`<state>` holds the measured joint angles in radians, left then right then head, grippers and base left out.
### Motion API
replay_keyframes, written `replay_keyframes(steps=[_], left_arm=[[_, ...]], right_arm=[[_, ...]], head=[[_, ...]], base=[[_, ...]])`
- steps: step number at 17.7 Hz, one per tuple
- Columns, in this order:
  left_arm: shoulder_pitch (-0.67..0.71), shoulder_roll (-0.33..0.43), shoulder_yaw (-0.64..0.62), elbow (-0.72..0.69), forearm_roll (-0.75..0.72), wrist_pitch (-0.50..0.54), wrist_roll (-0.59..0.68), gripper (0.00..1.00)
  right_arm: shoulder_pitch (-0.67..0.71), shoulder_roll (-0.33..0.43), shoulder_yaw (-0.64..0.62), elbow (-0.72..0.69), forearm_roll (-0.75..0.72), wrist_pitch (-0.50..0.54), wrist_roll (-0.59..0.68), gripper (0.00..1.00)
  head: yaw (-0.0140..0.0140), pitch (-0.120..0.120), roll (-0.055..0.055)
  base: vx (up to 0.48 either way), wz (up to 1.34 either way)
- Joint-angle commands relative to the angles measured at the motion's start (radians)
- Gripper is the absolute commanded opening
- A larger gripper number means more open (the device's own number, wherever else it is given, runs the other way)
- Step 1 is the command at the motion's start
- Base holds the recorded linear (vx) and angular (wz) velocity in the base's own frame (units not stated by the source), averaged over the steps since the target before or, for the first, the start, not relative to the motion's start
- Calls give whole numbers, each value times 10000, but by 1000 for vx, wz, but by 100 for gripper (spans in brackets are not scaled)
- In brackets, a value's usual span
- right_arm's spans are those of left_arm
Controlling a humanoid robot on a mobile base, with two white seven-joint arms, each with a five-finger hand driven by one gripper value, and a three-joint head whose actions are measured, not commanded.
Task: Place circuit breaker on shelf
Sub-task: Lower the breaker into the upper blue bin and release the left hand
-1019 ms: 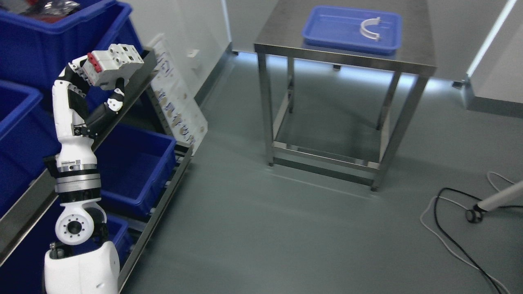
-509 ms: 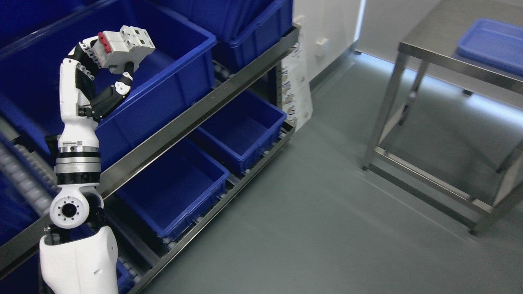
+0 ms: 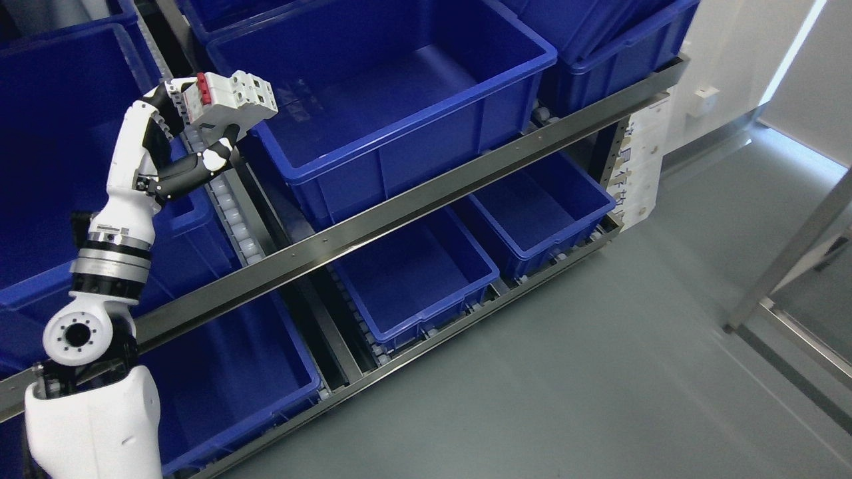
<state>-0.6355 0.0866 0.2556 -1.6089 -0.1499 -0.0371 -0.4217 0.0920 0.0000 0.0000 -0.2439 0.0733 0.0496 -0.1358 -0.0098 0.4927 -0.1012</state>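
The left hand [image 3: 190, 126] is grasping the circuit breaker [image 3: 233, 100], holding it beside a blue bin [image 3: 399, 106] on the shelf [image 3: 426, 199].

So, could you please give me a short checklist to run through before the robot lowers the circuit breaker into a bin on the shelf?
1. Grasp: the left hand has its fingers closed on the circuit breaker: ok.
2. Breaker over a bin: it hangs by the near left corner of the large upper bin, above the roller gap, not clearly over the inside: not ok.
3. Bin has room: the visible floor of it is bare: ok.
4. Path clear: nothing lies between breaker and bin rim: ok.
5. Grip firmness: cannot tell.
6. Right arm: out of view, cannot tell.
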Motion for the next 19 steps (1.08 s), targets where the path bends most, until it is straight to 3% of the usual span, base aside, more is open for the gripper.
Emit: replay_keyframes(steps=[1,7,9,11,15,19], left_arm=[[-838,851,174,840,-1566,249,-399,18],[-2126,2048,-238,3001,-2627,218,-752,18],[-2555,2079,-1368,3355,-2764,294,-905,18],[-3412,2200,-2643,4729,-3116,280,-1044,18],[-4718,1652,-3705,8013,-3685,-87,-968,19],[-5669,1052,-3921,10440,-4267,-273,-937,19]], right_arm=[[0,-175,199,-15,3,302,-7,100],[0,-175,199,0,3,286,-7,100],[0,-175,199,0,3,302,-7,100],[0,-175,199,0,3,302,8,100],[0,-175,199,0,3,286,8,100],[0,-175,199,0,3,302,-7,100]], head=[[0,0,0],[0,-1,0],[0,-1,0],[0,-1,0],[0,-1,0],[0,-1,0]], base=[[67,317],[78,381],[112,366],[107,335],[134,326],[144,175]])
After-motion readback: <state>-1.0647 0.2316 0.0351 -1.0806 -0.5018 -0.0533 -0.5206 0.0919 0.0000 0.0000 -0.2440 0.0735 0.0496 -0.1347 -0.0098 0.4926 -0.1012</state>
